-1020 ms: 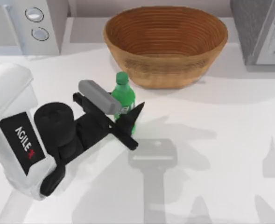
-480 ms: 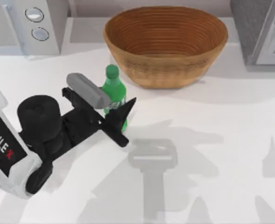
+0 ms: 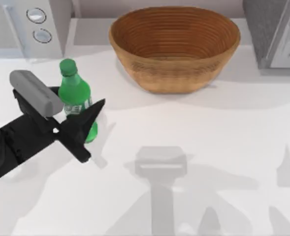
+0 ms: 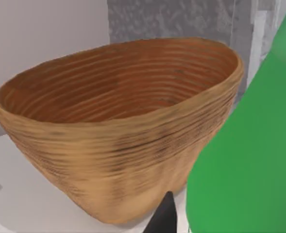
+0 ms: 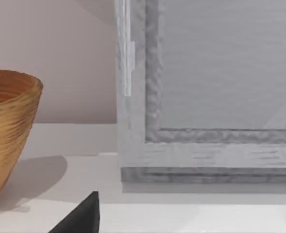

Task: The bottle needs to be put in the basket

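Fingers of the left gripper (image 3: 80, 129) are clenching the small bright green plastic soda bottle (image 3: 76, 101) around its labelled body, one black fingertip showing on each side of it. Held upright with its green cap uppermost, the bottle is sitting over the white counter (image 3: 209, 147) toward its left edge, well apart from the large round brown woven wicker basket (image 3: 175, 46), which is resting near the back edge at the middle with its hollow bare. In the left wrist view the green bottle wall (image 4: 249, 160) is looming close beside the basket (image 4: 109, 131). For the right gripper, I cannot tell whether it is released or clenched.
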{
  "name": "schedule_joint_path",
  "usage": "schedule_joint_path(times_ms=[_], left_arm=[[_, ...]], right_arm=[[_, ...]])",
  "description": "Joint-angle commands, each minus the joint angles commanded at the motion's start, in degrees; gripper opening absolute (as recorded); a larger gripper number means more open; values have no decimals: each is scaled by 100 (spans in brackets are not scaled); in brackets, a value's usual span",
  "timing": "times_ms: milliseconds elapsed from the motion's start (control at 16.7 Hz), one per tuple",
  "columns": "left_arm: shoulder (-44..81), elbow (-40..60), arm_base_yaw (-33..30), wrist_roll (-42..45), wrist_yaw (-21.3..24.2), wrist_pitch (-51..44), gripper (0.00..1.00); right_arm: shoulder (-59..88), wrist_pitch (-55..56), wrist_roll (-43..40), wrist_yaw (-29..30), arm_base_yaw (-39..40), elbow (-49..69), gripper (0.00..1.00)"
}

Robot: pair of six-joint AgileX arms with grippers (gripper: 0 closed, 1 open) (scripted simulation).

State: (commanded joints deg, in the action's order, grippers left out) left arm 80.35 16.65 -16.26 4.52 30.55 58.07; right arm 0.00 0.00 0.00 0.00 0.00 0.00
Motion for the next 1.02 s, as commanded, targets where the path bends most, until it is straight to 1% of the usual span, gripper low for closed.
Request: schedule_joint_path(times_ms=[180, 300, 720, 840, 900, 1020], left_arm=[[-1001, -424, 290, 28, 262, -642, 0], [-1371, -603, 411, 40, 378, -915, 0], [-1468, -643, 427, 52, 404, -1004, 0], [-1299, -458, 331, 37, 226, -1069, 0], [-1138, -273, 242, 21, 48, -1134, 0], [-697, 277, -1, -31, -483, -1328, 0]], right_arm=[[0, 0, 0, 0, 0, 0, 100], [0, 0, 0, 0, 0, 0, 100], [0, 0, 0, 0, 0, 0, 100], [0, 0, 0, 0, 0, 0, 100], [0, 0, 0, 0, 0, 0, 100], [0, 0, 0, 0, 0, 0, 100]])
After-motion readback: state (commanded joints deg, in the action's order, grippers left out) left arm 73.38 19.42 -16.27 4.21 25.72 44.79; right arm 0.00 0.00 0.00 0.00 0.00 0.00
